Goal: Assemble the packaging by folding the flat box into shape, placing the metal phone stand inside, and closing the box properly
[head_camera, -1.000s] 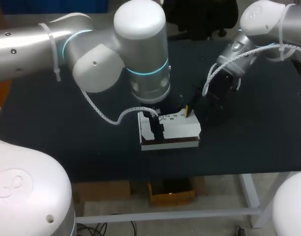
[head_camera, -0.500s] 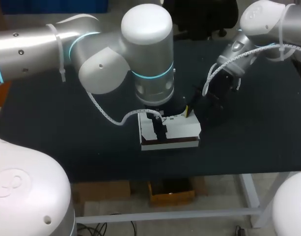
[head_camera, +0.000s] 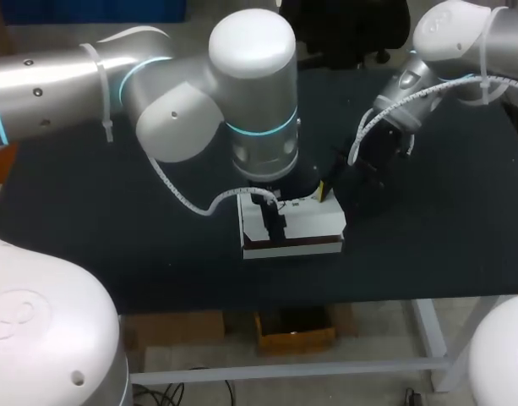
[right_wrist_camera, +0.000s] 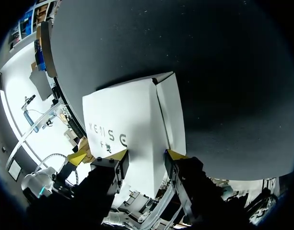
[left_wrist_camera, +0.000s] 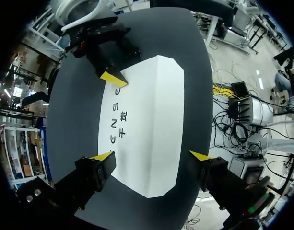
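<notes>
A white box (head_camera: 305, 223) with dark print on top lies not fully shut near the front middle of the black table (head_camera: 115, 237). My left gripper (head_camera: 274, 216) hangs over the box's left half. In the left wrist view this gripper (left_wrist_camera: 152, 155) is open, its yellow tips wide apart on either side of the box (left_wrist_camera: 147, 120) without touching it. My right gripper (head_camera: 326, 193) is at the box's back right corner. From the right wrist it (right_wrist_camera: 147, 154) looks shut on the end of the box (right_wrist_camera: 127, 127). No metal phone stand shows in any view.
The table's front edge (head_camera: 326, 298) runs a short way in front of the box. My left arm's big elbow (head_camera: 250, 93) looms over the table's middle and hides what lies behind the box.
My left arm has shifted a little to the right above the box, then held still. The box and my right gripper have stayed where they were.
</notes>
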Motion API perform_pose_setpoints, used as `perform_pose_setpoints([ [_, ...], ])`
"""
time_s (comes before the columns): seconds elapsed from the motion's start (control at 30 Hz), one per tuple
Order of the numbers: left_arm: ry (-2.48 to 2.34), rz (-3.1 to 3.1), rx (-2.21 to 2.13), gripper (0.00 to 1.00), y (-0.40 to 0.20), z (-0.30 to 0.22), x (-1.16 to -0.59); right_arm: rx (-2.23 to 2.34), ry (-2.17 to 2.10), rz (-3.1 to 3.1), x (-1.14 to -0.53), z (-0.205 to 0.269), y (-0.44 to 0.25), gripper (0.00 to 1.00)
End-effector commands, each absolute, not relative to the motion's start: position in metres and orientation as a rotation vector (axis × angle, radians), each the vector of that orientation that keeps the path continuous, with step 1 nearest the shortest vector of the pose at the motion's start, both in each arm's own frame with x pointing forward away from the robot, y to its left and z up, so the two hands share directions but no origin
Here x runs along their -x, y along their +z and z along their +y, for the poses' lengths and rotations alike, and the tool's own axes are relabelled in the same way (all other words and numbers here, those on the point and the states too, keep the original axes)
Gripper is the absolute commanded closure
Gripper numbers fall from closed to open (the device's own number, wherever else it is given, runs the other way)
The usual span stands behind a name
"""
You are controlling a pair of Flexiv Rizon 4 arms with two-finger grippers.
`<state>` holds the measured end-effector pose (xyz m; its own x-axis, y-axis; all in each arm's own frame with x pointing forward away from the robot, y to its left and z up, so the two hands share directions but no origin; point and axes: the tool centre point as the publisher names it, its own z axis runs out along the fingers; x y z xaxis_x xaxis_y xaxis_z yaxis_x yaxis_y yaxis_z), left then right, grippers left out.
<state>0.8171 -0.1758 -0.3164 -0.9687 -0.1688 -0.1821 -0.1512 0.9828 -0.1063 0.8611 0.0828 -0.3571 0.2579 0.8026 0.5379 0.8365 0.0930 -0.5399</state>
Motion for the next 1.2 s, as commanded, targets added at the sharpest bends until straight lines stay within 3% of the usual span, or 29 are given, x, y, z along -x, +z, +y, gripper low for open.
perform_pose_setpoints([
  [0.03,-0.144,2.953,0.236,0.0,-0.316,-0.174,-0.825,1.681,-0.049,-1.524,-0.862,0.083,-0.359,0.53],
  [0.37,-0.122,2.963,0.249,0.0,-0.321,-0.175,-0.831,1.68,-0.049,-1.525,-0.863,0.083,-0.359,0.54],
  [0.5,-0.122,2.974,0.263,0.12,-0.323,-0.174,-0.834,1.68,-0.049,-1.525,-0.863,0.083,-0.359,0.54],
  [1.2,-0.078,2.946,0.279,0.18,-0.336,-0.176,-0.842,1.677,-0.049,-1.525,-0.864,0.084,-0.36,0.54],
])
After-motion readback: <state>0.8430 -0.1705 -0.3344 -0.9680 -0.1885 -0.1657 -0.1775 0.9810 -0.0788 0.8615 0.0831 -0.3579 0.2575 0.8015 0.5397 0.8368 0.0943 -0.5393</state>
